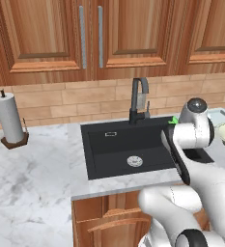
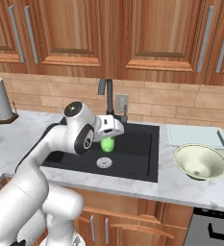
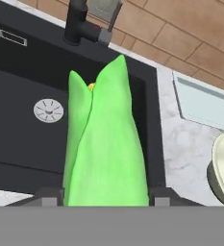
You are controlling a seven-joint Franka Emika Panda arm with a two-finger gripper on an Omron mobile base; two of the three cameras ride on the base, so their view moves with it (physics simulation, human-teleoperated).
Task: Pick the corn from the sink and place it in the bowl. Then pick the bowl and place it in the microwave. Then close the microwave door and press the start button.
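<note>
- claw (image 2: 108,142) is clamped on the corn (image 2: 107,143), mid-frame in the right base view, lifted above the sink (image 2: 137,163)
- bowl (image 2: 200,162) waits lower right on the tabletop (image 2: 180,185), looks like the drop-off spot

A pale marble counter (image 2: 190,190) holds the black sink (image 2: 132,158) set into it. Right of the sink sits the bowl (image 2: 200,162), with a flat pale tray (image 2: 196,136) just behind it. Far left of the sink stands a paper towel roll (image 1: 9,118).
</note>
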